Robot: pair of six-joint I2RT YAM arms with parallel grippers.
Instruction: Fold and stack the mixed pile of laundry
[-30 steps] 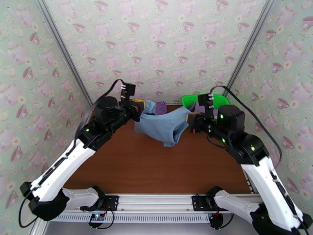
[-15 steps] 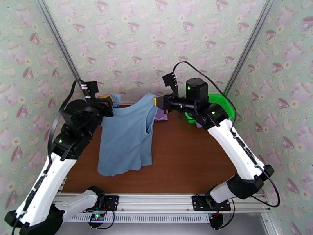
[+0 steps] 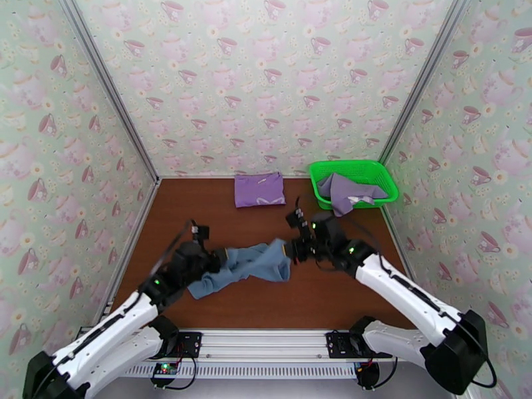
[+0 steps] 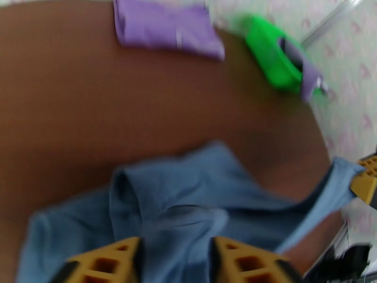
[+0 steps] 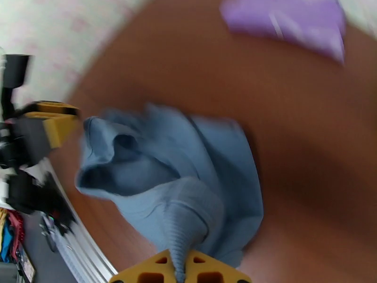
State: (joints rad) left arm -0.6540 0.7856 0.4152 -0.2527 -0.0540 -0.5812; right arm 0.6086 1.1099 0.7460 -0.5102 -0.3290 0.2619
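The dusty blue-grey garment [image 3: 247, 264] lies crumpled on the brown table [image 3: 199, 214], stretched between both grippers. My left gripper [image 3: 218, 259] sits low at its left end; in the left wrist view its yellow fingers [image 4: 106, 261] stand apart with loose blue cloth [image 4: 188, 203] between them. My right gripper [image 3: 291, 251] is shut on a bunched fold of the blue garment [image 5: 188, 213] at its right end. The purple shirt [image 3: 259, 189] lies folded flat at the back. The pale lavender-grey garment [image 3: 346, 191] sits in the basket.
A green mesh basket [image 3: 379, 173] stands at the back right corner. Teacup-patterned walls close in the table on three sides. A metal rail [image 3: 266, 340] with the arm bases runs along the near edge.
Both arms have swung down from high at the back to low near the front. The blue garment went from hanging spread out to crumpled on the table. The left jaws have parted.
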